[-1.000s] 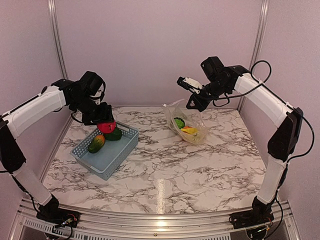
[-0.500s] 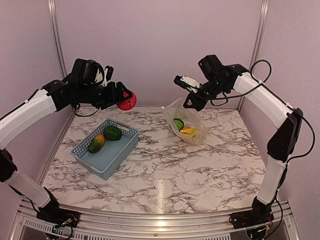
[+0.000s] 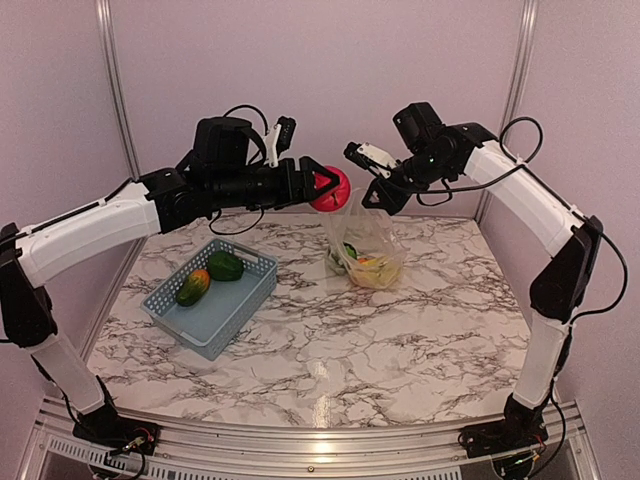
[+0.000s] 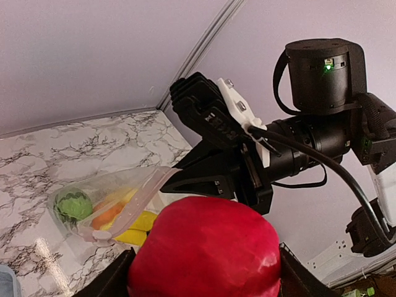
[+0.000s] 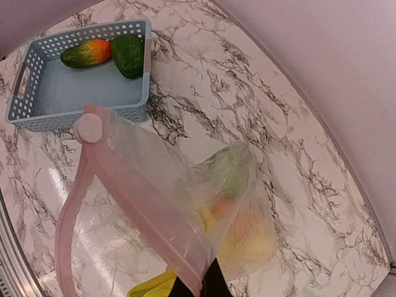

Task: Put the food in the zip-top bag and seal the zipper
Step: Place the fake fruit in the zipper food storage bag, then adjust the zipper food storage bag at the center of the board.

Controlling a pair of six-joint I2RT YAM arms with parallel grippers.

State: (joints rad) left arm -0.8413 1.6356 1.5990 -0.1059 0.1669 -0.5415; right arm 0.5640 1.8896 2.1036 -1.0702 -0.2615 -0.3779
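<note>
Status: I have the left gripper (image 3: pixel 316 186) clamped on the red apple (image 3: pixel 333 188), its fingers spread wide around the fruit. It is held in the air just left of the bag mouth, above the far middle of the table (image 3: pixel 420 340).

The right gripper (image 3: pixel 380 192) is pinched fully together on the upper edge of the zip-top bag (image 3: pixel 368 255). The bag hangs from that grip with its bottom resting on the marble, far and right of centre. The zipper (image 5: pixel 139 207) runs as a pink strip along the mouth, which is open. Inside the bag I see the striped melon (image 4: pixel 72 204), an orange piece (image 4: pixel 108 213) and yellow pieces (image 4: pixel 141 228). The green piece (image 3: pixel 226 266) and the green-orange piece (image 3: pixel 193 287) lie in the basket (image 3: pixel 215 322) at the left.

Judged step: carrying the apple to the mouth for release.

Hazards from here:
- The mouth is held at one point only, so the free lip sags. The opening looks narrow for the apple. If I release off-centre, the fruit can strike the strip and roll onto the table.
- The film is thin and slick. A push from the apple can pull it out of the pinch, and the bag would collapse.
- The two wrists are very near each other. A careless advance risks contact between them.
- A high release can tip the light bag and spill the fruit already inside.
</note>
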